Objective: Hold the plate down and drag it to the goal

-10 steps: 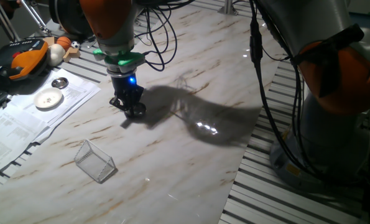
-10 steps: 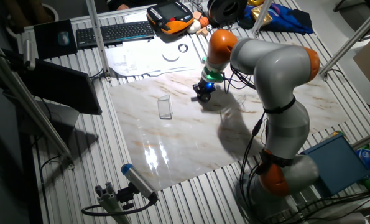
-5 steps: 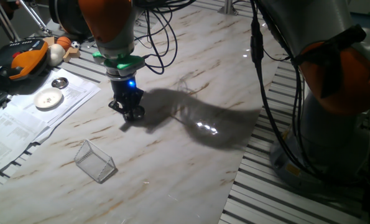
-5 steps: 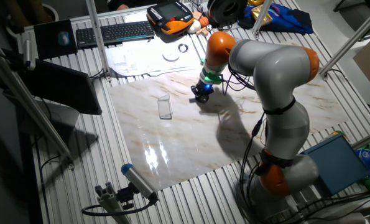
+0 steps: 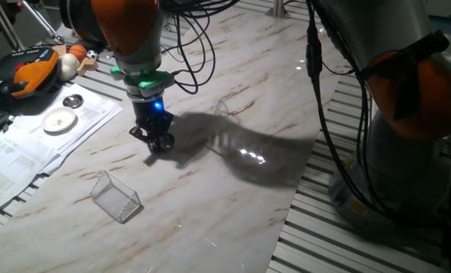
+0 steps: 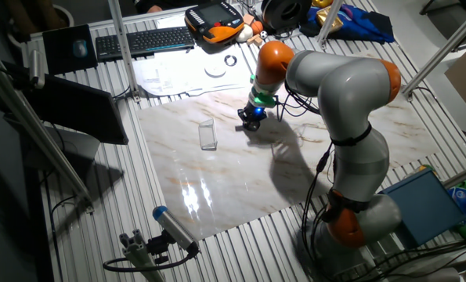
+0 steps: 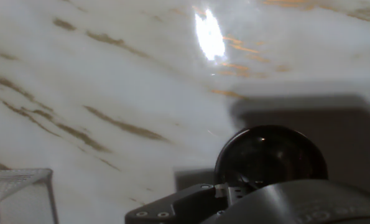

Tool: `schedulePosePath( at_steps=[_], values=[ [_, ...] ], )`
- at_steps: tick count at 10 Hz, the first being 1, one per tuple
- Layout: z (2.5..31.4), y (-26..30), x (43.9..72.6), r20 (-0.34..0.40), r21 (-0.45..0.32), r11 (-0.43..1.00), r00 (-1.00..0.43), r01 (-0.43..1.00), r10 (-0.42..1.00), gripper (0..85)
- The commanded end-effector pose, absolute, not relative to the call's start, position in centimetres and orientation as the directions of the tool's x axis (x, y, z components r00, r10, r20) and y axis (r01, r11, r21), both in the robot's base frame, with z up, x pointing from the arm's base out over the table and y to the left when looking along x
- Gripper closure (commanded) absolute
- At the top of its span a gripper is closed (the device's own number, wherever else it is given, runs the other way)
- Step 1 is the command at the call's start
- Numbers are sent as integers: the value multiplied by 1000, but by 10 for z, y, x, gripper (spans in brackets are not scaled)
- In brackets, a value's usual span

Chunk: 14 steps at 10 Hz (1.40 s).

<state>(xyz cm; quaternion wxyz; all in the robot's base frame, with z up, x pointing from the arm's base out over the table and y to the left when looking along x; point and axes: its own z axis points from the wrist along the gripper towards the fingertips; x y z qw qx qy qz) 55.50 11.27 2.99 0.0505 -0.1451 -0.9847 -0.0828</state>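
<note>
The plate (image 5: pixel 163 142) is a small dark shiny dish on the marble table, under my gripper (image 5: pixel 156 139). The fingers look shut and press down on it from above. In the hand view the plate (image 7: pixel 270 155) shows as a dark round dish just beyond the gripper housing. The goal (image 5: pixel 115 196) is a small transparent wire-edged box lying on the table, nearer the front left, apart from the plate. It also shows in the other fixed view (image 6: pixel 208 135) left of the gripper (image 6: pixel 251 120), and at the hand view's lower left corner (image 7: pixel 17 186).
A larger white disc (image 5: pixel 59 120) and a flatter small silver dish (image 5: pixel 73 100) lie on papers (image 5: pixel 28 152) at the left. An orange pendant (image 5: pixel 28 72) and a keyboard (image 6: pixel 142 41) sit beyond. The marble sheet's edge (image 5: pixel 286 227) runs at the right.
The gripper and the plate under it have slid a little to the left and nearer, toward the goal box. The goal box has not moved.
</note>
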Motion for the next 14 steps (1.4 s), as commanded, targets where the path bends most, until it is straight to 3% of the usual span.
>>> schedulePosePath(
  at_steps=[1, 8, 12, 14],
  values=[
    [30, 114, 554, 124, 150, 943, -952, 297, 280, 850],
    [29, 117, 553, 123, 142, 943, -950, 302, 286, 850],
    [29, 117, 553, 114, 128, 960, -966, 247, 233, 850],
    [29, 117, 553, 147, 141, 970, -974, 196, 175, 850]
  ],
)
